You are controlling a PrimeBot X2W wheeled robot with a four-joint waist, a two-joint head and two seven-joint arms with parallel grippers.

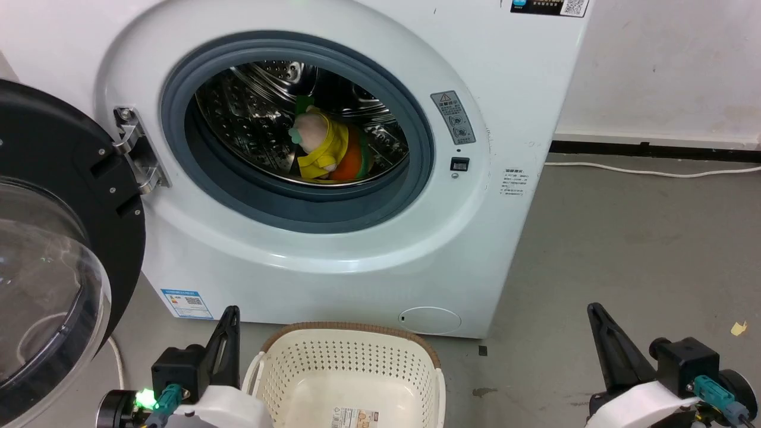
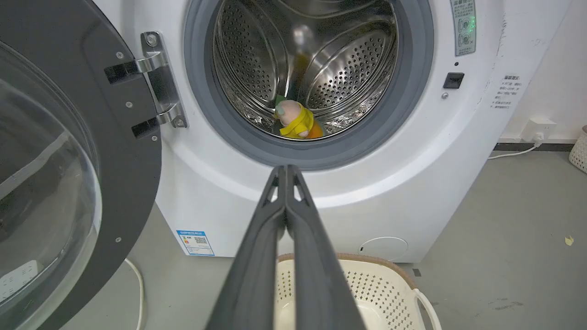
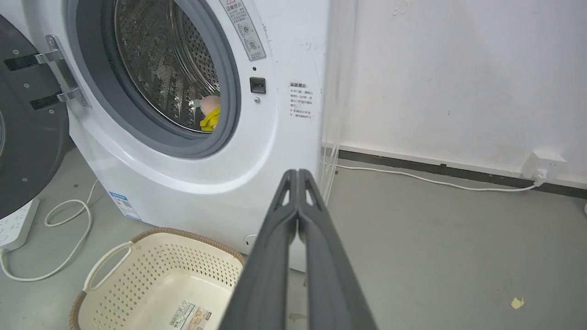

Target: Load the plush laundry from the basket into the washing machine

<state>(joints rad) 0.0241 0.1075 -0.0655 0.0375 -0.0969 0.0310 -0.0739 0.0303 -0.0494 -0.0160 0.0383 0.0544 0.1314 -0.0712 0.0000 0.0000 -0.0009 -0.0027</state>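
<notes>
The pinkish figure in yellow clothing [image 1: 320, 145] [image 2: 296, 121] [image 3: 210, 112] lies in the steel drum of the white washing machine [image 1: 333, 238], leaning on the orange hamburger [image 1: 352, 159] [image 2: 315, 132]. The cream basket [image 1: 351, 368] [image 2: 380, 288] [image 3: 156, 279] stands on the floor before the washer, holding nothing but its paper label [image 1: 355, 418]. My left gripper [image 1: 229, 312] [image 2: 285, 170] is shut and empty at the basket's left. My right gripper [image 1: 594, 309] [image 3: 298, 174] is shut and empty, off to the basket's right.
The black-rimmed glass door [image 1: 53, 249] stands swung open at the left. A white cable [image 1: 648, 172] runs along the wall base on the right. A power strip [image 3: 13, 224] and looped cord [image 3: 69, 238] lie on the grey floor under the door.
</notes>
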